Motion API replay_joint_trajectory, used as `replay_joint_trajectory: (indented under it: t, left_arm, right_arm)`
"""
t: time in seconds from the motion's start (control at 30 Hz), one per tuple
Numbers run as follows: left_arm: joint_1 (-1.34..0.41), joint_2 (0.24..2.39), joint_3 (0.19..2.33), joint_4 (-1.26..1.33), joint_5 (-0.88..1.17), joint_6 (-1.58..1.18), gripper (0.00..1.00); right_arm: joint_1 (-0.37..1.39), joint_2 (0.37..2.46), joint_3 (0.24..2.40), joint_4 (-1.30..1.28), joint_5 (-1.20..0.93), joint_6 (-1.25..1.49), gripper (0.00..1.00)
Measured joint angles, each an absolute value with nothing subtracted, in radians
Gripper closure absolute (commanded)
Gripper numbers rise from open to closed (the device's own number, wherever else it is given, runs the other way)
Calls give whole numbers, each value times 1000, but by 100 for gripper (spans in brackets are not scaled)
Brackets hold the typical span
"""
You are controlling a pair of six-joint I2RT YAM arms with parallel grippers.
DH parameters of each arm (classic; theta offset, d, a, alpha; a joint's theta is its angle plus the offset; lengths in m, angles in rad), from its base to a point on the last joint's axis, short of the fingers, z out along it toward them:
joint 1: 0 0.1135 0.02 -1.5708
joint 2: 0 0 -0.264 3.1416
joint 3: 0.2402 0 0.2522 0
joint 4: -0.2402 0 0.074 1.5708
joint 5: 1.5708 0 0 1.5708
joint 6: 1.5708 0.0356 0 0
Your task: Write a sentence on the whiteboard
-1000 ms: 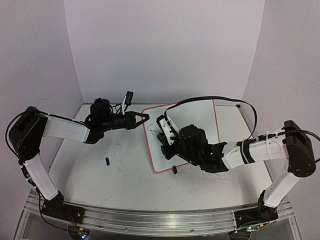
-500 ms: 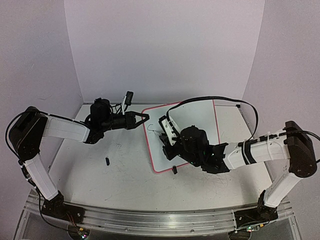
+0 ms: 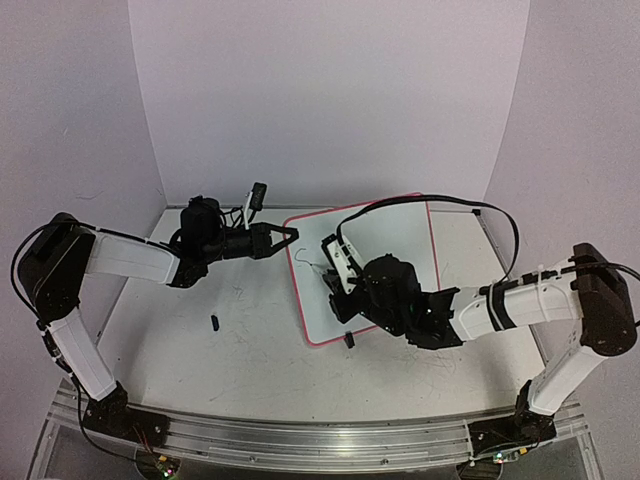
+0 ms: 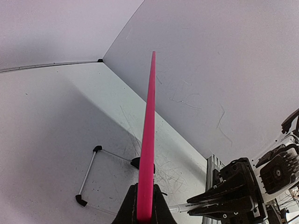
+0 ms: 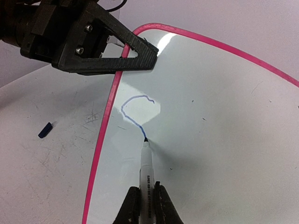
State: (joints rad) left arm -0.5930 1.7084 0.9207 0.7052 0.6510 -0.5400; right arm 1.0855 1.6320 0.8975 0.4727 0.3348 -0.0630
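The whiteboard [image 3: 400, 235], white with a pink-red rim, lies at mid-table; it also shows in the right wrist view [image 5: 224, 116]. My left gripper [image 3: 287, 236] is shut on its far left rim, which the left wrist view shows edge-on [image 4: 148, 121] between the jaws of the left gripper [image 4: 145, 205]. My right gripper [image 3: 338, 292] is shut on a white marker [image 5: 146, 170] whose tip touches the board. Of the sentence, only one curved blue stroke [image 5: 133, 105] shows, ending at the marker tip. The left gripper [image 5: 149, 49] sits just beyond that stroke.
A small dark marker cap [image 3: 214, 322] lies on the scuffed tabletop left of the board, also seen in the right wrist view [image 5: 45, 129]. A black clip foot [image 3: 349, 340] sits at the board's near edge. A thin wire stand [image 4: 88, 175] lies behind the board.
My right gripper has shifted slightly right with the marker on the board. The left arm and the board have not moved.
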Motion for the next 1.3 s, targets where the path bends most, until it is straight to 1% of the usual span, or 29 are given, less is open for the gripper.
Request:
replay_joint_trajectory:
  t: [1.3]
  left_arm:
    - [-596, 1702, 921, 697, 650, -531, 100]
  right_arm:
    - [1114, 1640, 891, 446, 319, -37, 100]
